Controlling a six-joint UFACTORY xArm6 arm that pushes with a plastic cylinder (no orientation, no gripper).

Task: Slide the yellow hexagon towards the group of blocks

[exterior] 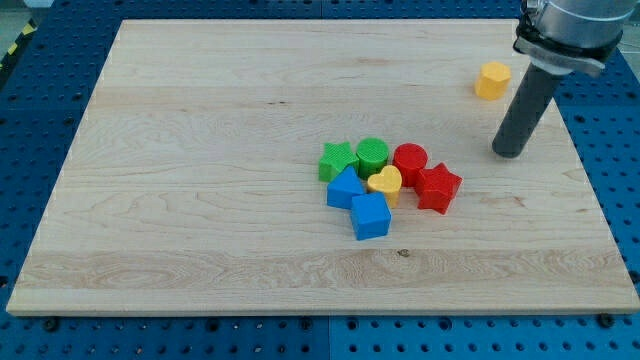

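A wooden board (200,150) lies on a blue pegboard table (30,100). Well to the left of my tip and lower sits a tight cluster: green star (337,160), blue block (346,187), green cylinder (373,155), blue cube (370,216), yellow heart (385,182), red cylinder (410,161), red star (437,187). The yellow hexagon (492,80) stands alone just above-left of my tip (509,152), not touching. There are no jaws; the rod holds nothing.

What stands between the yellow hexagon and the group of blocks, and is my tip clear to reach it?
Nothing visible blocks either path. The yellow hexagon sits alone near the view's top right; bare board runs from it to the group, whose nearest block is the red cylinder. My tip rests below the hexagon, apart from it.
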